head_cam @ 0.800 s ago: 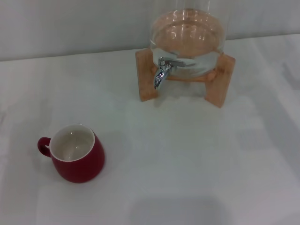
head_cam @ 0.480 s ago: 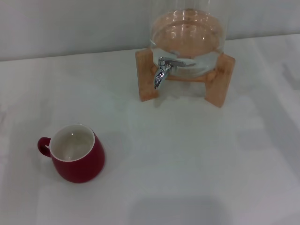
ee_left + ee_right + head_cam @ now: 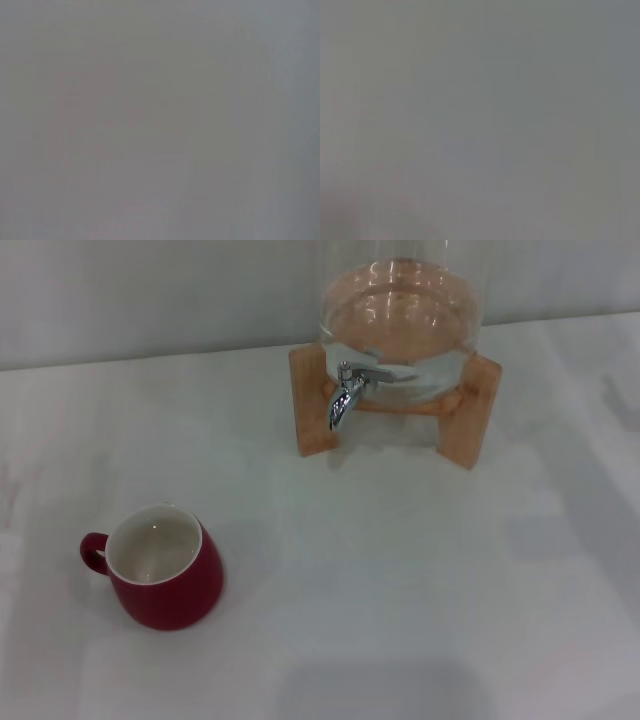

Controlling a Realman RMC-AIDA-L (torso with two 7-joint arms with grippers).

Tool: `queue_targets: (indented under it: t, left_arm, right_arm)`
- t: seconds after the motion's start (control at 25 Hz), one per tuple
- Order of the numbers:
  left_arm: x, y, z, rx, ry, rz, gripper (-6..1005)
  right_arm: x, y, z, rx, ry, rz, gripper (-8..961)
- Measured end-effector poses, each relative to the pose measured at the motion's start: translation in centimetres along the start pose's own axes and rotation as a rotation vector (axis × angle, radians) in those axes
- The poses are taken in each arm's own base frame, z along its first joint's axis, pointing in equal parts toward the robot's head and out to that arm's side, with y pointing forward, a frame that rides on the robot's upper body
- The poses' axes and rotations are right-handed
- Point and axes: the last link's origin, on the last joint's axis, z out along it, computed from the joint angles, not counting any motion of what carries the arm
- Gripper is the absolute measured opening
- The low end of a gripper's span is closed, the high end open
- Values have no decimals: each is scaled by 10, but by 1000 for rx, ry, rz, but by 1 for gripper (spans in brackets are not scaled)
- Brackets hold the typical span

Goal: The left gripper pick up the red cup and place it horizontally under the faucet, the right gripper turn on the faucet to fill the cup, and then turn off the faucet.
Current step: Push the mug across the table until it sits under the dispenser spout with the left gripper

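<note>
Pickup not begun — neither gripper in view, so their state cannot be told.
Red cup point(image 3: 160, 578) upright near the table's point(image 3: 400, 590) left edge, well apart from the faucet point(image 3: 345, 397) — next, the left gripper must grasp it.

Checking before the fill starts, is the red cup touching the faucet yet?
Apart. The head view shows the red cup upright on the table, with bare cloth between it and the faucet.

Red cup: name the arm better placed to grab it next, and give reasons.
Left, judging by position only. The red cup stands upright on the robot's left side of the table, far from the faucet. Neither gripper is in view in any picture.
</note>
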Motion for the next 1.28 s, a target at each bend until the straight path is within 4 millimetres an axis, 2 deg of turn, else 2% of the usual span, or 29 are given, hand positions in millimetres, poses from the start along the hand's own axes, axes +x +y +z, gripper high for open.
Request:
queue_targets:
  t: [0.68,1.28]
  left_arm:
    - [-13,9,-20,-85,-45,47,883]
    - [-26,9,-50,-143,-87,86,883]
  right_arm:
    - [5,2,-3,-4,21,7,868]
    - [14,5,-9,-6,57,20,868]
